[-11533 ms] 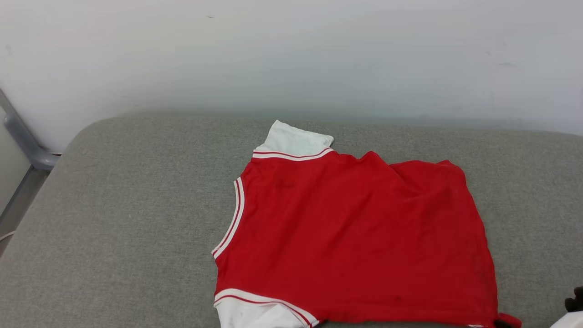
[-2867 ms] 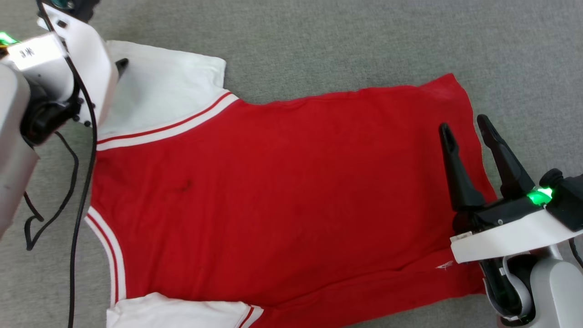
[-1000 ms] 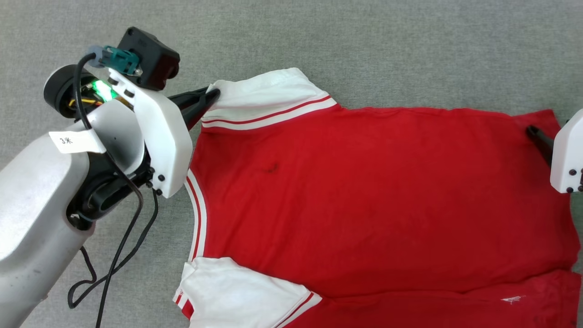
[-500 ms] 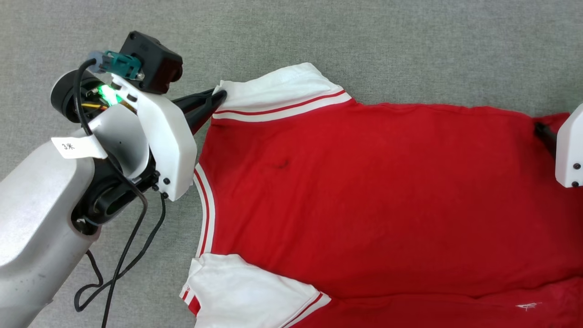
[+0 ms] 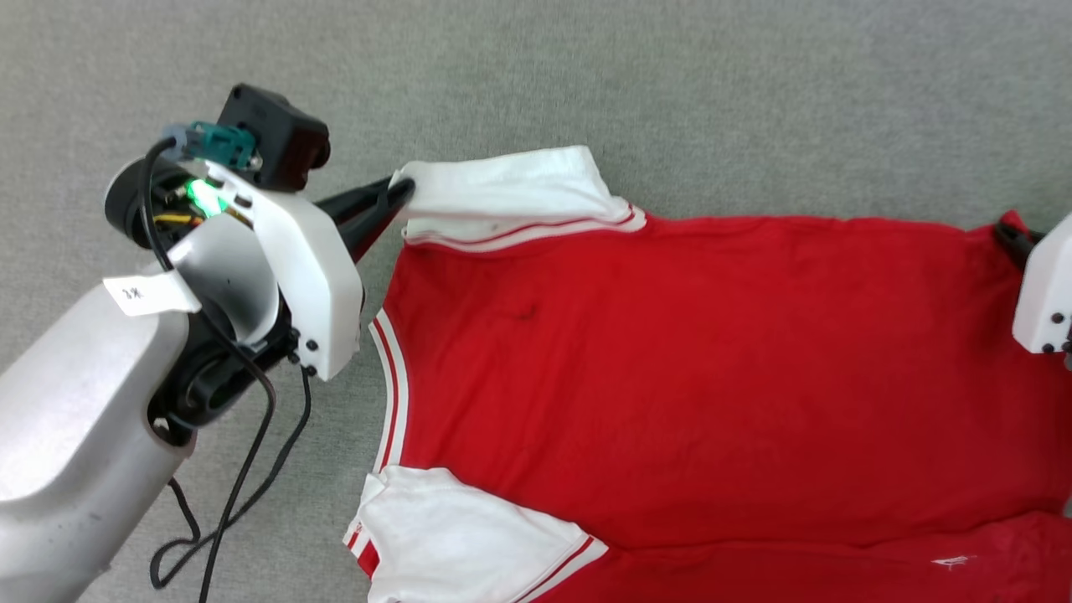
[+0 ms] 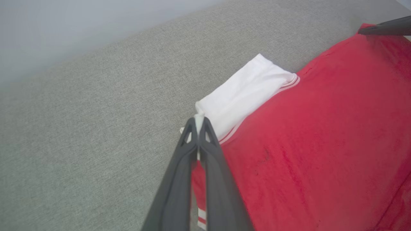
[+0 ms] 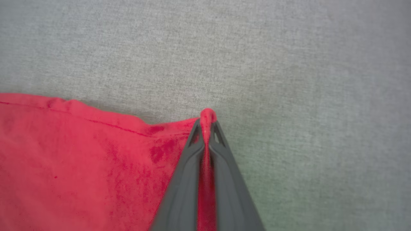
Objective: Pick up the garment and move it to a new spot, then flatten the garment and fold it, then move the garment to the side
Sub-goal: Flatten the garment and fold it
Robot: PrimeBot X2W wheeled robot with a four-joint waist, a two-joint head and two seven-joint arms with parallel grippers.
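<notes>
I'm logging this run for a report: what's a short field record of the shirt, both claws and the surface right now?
garment: red garment spread flat, collar end at the robot's left
left claw: left claw shut on the corner of the far white sleeve
right claw: right claw shut on the garment's far red hem corner
surface: grey fabric surface
stage: both far corners pinched

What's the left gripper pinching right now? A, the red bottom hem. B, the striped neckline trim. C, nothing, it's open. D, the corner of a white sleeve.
D: the left gripper is shut on the corner of the garment's white sleeve, with white cloth pinched between its fingertips.
</notes>
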